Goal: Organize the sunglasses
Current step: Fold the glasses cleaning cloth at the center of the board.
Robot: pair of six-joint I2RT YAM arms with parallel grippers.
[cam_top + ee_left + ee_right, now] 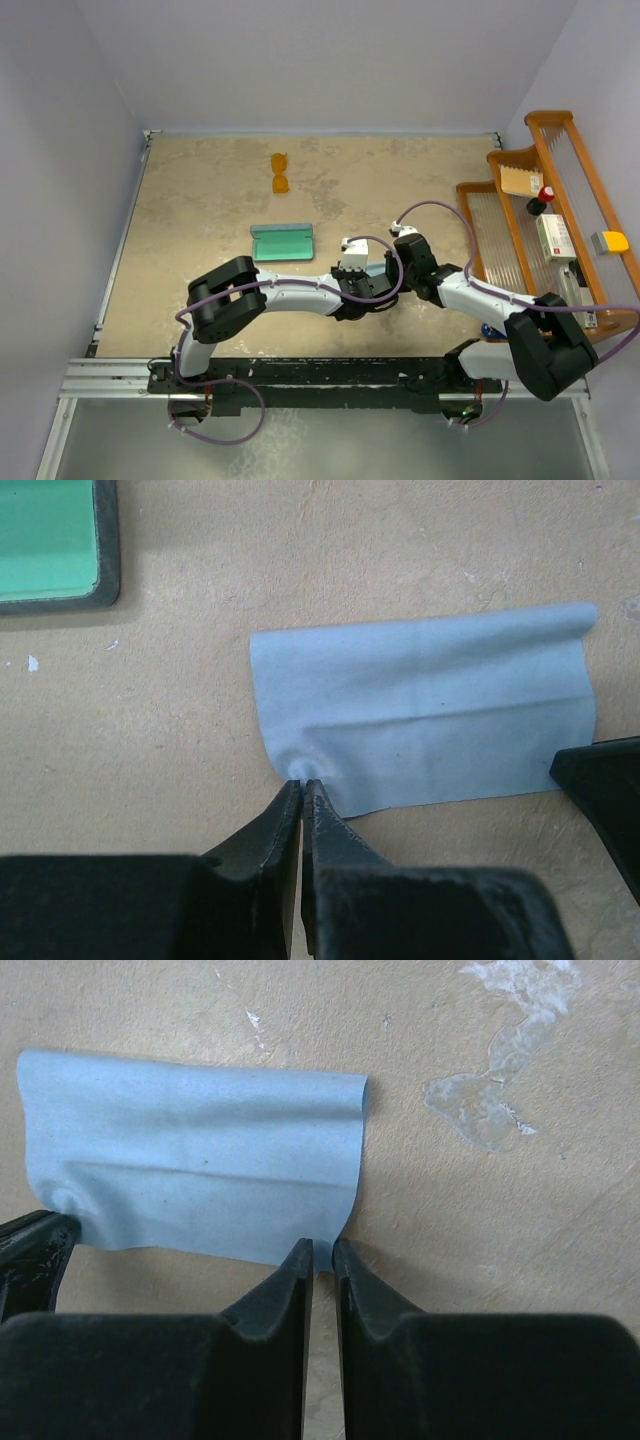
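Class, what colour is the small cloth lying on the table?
Light blue; the cloth shows best in the left wrist view.

A robotics lab test cell seen from above. Plain pale walls box in a tan, scuffed tabletop on three sides. An aluminium rail along the bottom of the frame carries two white-and-black robot arms trailing purple cables. At the right edge, a stepped wooden rack holds small boxes and oddments.
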